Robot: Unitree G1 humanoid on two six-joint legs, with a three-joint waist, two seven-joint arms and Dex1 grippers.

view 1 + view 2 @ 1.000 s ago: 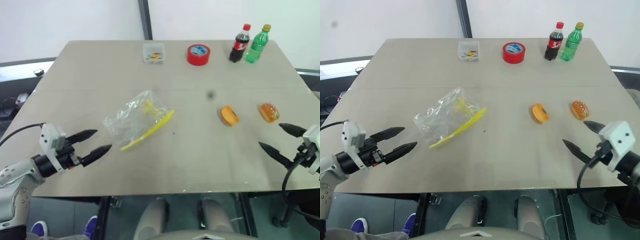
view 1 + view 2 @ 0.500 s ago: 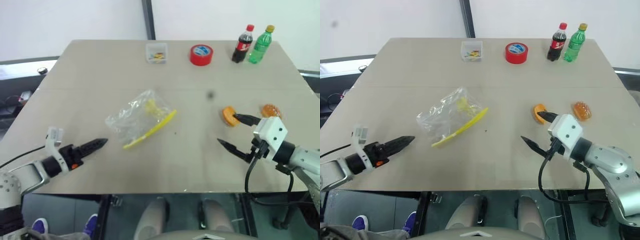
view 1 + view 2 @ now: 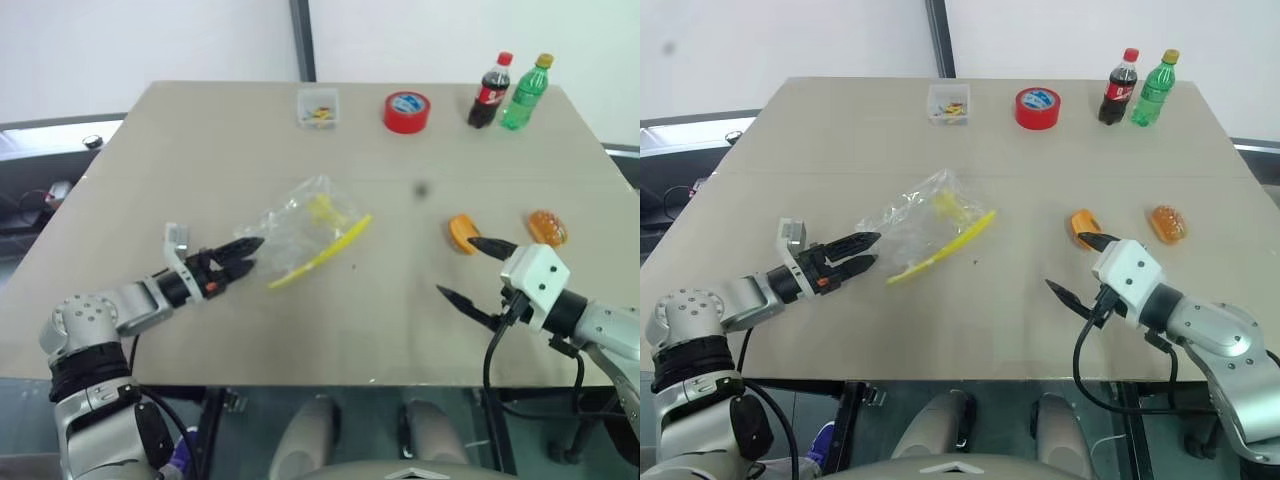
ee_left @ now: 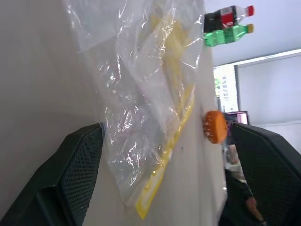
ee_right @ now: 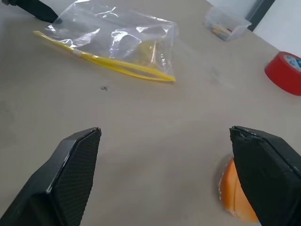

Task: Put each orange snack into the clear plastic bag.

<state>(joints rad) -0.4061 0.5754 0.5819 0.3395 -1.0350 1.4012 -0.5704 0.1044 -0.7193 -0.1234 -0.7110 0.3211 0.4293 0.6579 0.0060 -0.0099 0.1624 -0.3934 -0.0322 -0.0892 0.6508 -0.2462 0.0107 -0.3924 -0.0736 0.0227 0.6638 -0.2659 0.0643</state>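
1. Since a second ago the left pincer [image 3: 243, 255] has come forward from the near left part of the surface [image 3: 200, 150] up to the clear plastic bag [image 3: 300, 225], and it has rolled about its own line. The bag has shifted a little farther from that corner and sits slightly turned.
2. Over the same second the right pincer [image 3: 476, 270] has swung inward from the right edge toward the bag's side; in the last half second it has kept its place.
3. Left pincer: jaws wide apart, its fingertips at the bag's near left corner, with the plastic lying between them in the left wrist view; it grips nothing.
4. Right pincer: jaws wide, empty, hovering on the far side of the bag's yellow strip, well apart from the bag.
5. The bag lies flat and crinkled at mid-surface, its yellow mouth strip facing the right pincer.
6. One orange snack [image 3: 462, 233] lies beyond the bag's mouth, just beside the right pincer's upper fingertip [image 3: 478, 243]; whether they touch cannot be told.
7. The other orange snack [image 3: 547, 227] lies farther from the bag, past the first.
8. Both snacks are outside the bag.
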